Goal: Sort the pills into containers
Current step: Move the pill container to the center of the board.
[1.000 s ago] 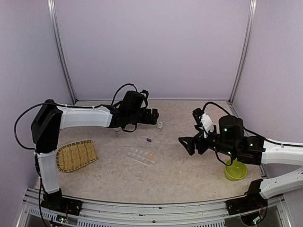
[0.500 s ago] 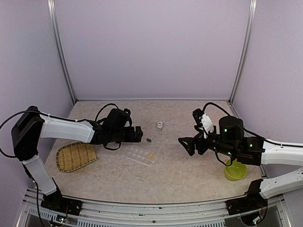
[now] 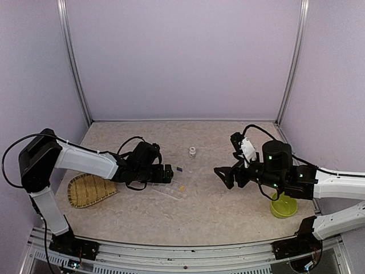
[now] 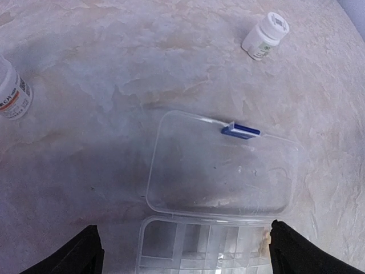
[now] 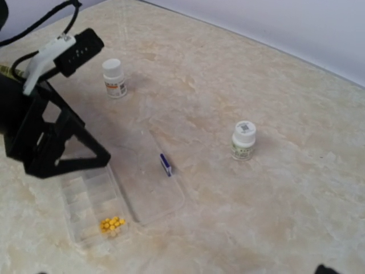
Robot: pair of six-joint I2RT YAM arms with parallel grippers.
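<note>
The clear pill box (image 5: 94, 205) lies open near the middle of the surface (image 3: 217, 220), well apart from the walls on every side. Its lid (image 4: 222, 171) is folded back flat on the surface, hinged edge against the compartment half, with the blue latch (image 4: 240, 131) on its far edge. A small cluster of orange-yellow pills (image 5: 112, 224) sits in one end compartment, on the side toward the right arm; the other compartments that show look clear.

The left fingers (image 4: 82, 254) are spread wide and hold nothing, one on each side of the compartment half, low over it; whether they touch it cannot be told. The right fingers (image 3: 222, 171) are also spread and hold nothing, raised above bare surface, with a broad open stretch between them and the box.

A white pill bottle (image 4: 265, 35) stands upright beyond the lid, apart from it, and a second bottle (image 4: 11, 94) stands off toward the left arm's side. The bamboo tray (image 3: 88, 191) lies near the left wall, and the lime-green bowl (image 3: 283, 207) under the right arm.
</note>
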